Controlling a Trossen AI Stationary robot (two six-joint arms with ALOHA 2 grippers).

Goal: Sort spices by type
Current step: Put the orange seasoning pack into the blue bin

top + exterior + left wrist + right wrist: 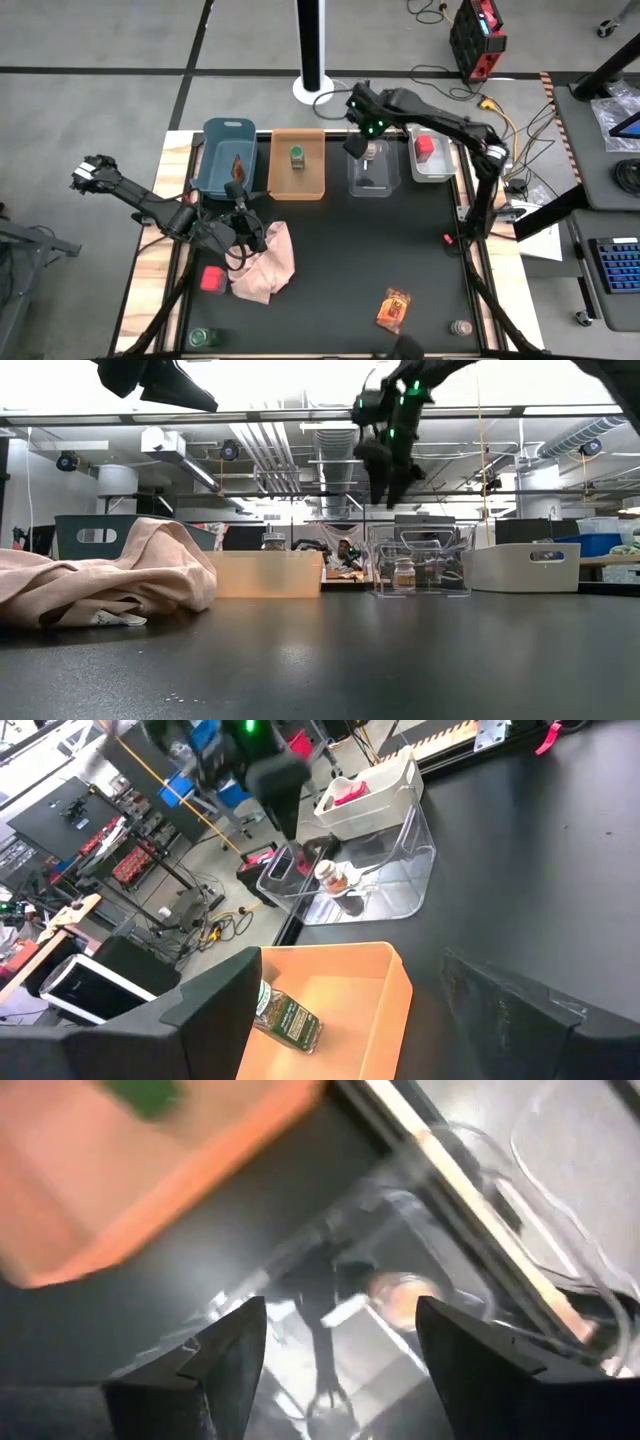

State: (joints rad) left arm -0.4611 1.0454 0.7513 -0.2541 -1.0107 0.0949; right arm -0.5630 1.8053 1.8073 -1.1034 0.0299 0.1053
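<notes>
We see the right gripper released, empty, above the clear bin, where the tan-lidded jar stands upright (long axis vertical, lid up).

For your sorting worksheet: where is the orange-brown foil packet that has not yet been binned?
In the high view the loose foil packet lies on the black mat near its front edge, right of centre, between the pink cloth and a tiny tan-lidded jar.

No legible text on anything.
</notes>
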